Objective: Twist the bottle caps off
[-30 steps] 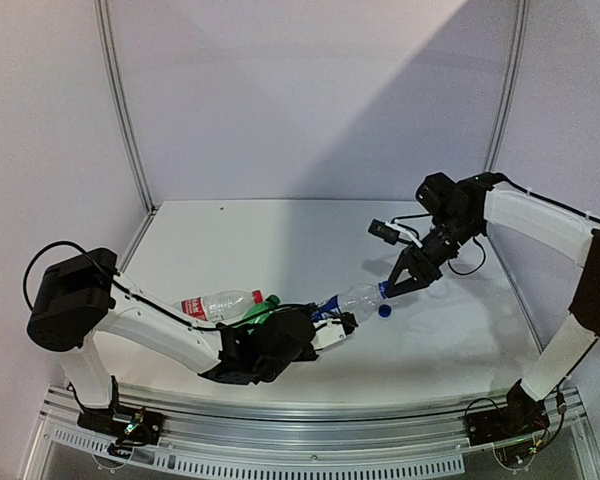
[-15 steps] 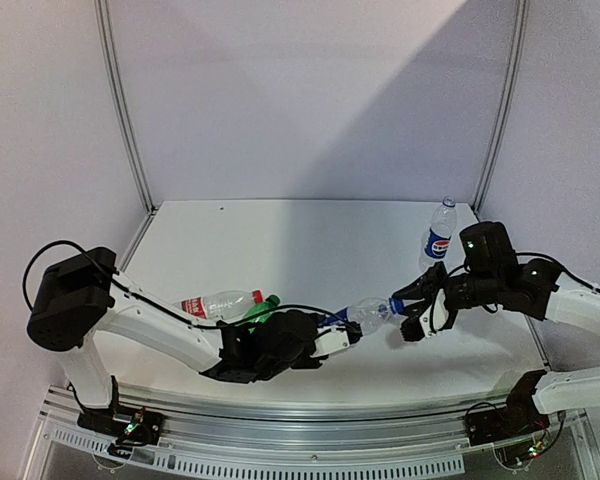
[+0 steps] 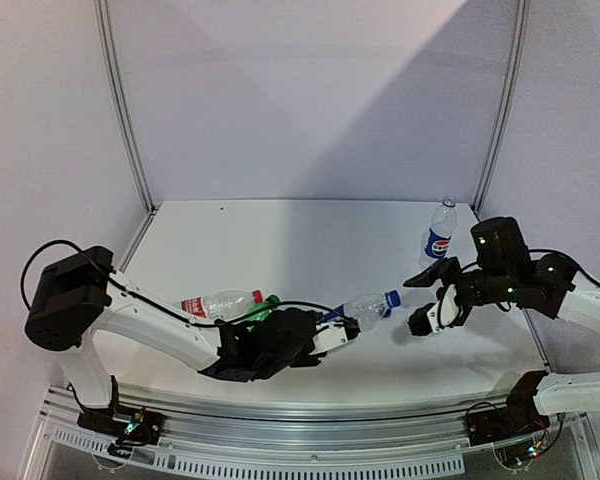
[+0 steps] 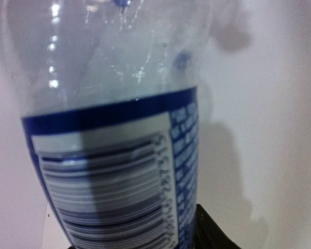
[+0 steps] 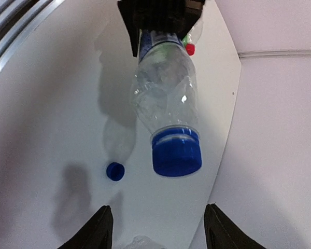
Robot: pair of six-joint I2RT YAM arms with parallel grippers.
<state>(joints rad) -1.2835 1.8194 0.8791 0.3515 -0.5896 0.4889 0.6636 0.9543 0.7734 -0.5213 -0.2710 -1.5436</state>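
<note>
My left gripper (image 3: 332,330) is shut on the clear bottle with the blue label (image 3: 360,311), holding it on its side above the table with its neck to the right. Its barcode label (image 4: 114,181) fills the left wrist view. The blue cap (image 3: 391,298) is on its neck and faces my right gripper (image 3: 423,298), which is open a short way to the right, apart from the cap. In the right wrist view the cap (image 5: 176,153) lies beyond the spread fingertips (image 5: 99,228). A loose blue cap (image 5: 114,171) lies on the table.
The Pepsi bottle (image 3: 439,232) stands at the back right. The bottle with the red label (image 3: 215,303) and the green bottle (image 3: 264,307) lie side by side behind my left arm. The red cap (image 5: 189,49) shows behind the held bottle.
My right gripper has turned at about the same height, facing the cap end-on. Over the last half second it backed slightly right, jaws open.
</note>
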